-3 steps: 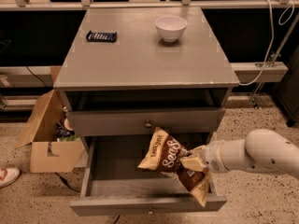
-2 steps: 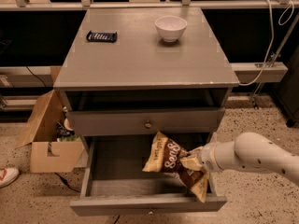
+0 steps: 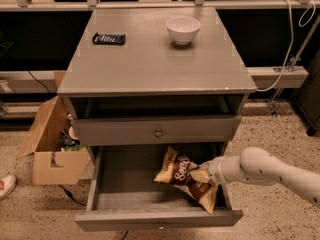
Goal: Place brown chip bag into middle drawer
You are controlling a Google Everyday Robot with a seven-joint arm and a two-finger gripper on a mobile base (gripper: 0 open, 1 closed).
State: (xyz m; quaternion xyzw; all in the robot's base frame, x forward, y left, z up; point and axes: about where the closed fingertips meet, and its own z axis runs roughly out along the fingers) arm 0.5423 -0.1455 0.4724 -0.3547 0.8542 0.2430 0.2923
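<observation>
The brown chip bag [image 3: 182,176], dark brown with tan ends and white script, hangs tilted low inside the open middle drawer [image 3: 125,184], toward its right side. My gripper [image 3: 204,175] reaches in from the right on a white arm and is starting to open on the bag's right edge. The drawer is pulled well out, with a bare grey floor showing to the left of the bag. I cannot tell if the bag's lower end touches the floor.
A closed drawer front with a round knob [image 3: 158,133] sits just above. On the cabinet top [image 3: 150,64] stand a white bowl [image 3: 183,29] and a small dark packet [image 3: 109,38]. An open cardboard box [image 3: 52,149] stands on the floor at left.
The arm has lowered the bag a little deeper into the open drawer and shifted it slightly left. The grip on it is starting to loosen.
</observation>
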